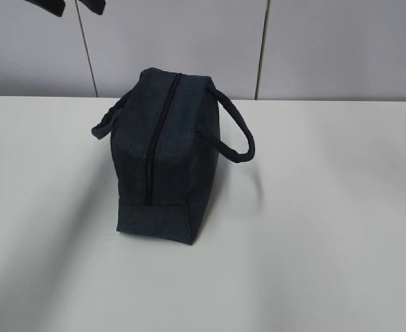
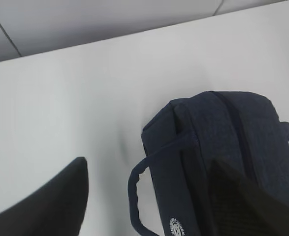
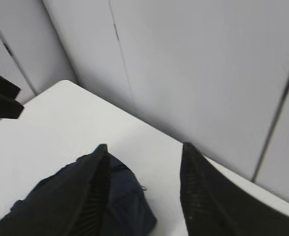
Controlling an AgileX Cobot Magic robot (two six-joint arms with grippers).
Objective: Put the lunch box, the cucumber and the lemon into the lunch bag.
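The lunch bag [image 1: 167, 155] stands upright at the middle of the white desk [image 1: 327, 228], its top zipper [image 1: 158, 131] apparently run shut from far end to near end, one handle [image 1: 236, 131] drooping right and the other left. No lunch box, cucumber or lemon shows in any view; whether they lie inside the bag cannot be told from here.

Left pincer [image 2: 149, 196]: jaws well apart, empty, above the bag's left side. Right pincer [image 3: 144, 191]: jaws apart, nothing between them, above the bag's far end. In the exterior view only two dark tips [image 1: 75, 5] show at the top left edge.

Risks: if the zipper is not fully home, contents could spill on lifting. A descending pincer could snag a loose handle and tip the bag, since it is tall and narrow.

View differences: the left wrist view alone shows the round white logo [image 2: 176, 228] on the bag's side. The exterior view alone shows the bag's far end against the wall panels [image 3: 193, 73]. The exterior view alone shows the zipper's whole length and the bag's footing.
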